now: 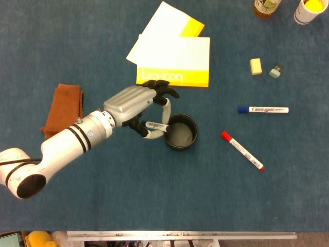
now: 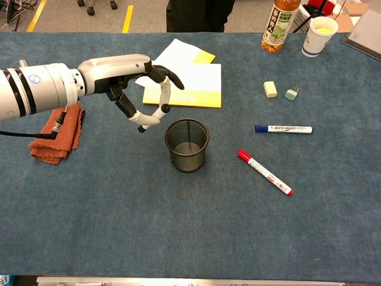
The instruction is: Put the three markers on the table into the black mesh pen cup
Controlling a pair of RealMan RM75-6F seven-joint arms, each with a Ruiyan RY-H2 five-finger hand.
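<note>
The black mesh pen cup (image 1: 180, 146) (image 2: 187, 156) stands upright mid-table. My left hand (image 1: 134, 103) (image 2: 122, 71) hovers above the table just left of the cup and pinches a black-capped marker (image 1: 156, 125) (image 2: 156, 114). The marker's tip reaches the cup's left rim in the head view. A blue-capped marker (image 1: 263, 109) (image 2: 283, 128) lies flat to the right of the cup. Nearer the front, a red-capped marker (image 1: 242, 150) (image 2: 265, 172) lies on a slant. My right hand shows in neither view.
Yellow and white notepads (image 1: 175, 67) (image 2: 181, 77) lie behind the cup. An orange cloth (image 1: 64, 110) (image 2: 56, 134) sits at the left under my forearm. Two small erasers (image 1: 255, 66) (image 1: 275, 71), a bottle (image 2: 281, 24) and a paper cup (image 2: 318, 34) stand at the back right.
</note>
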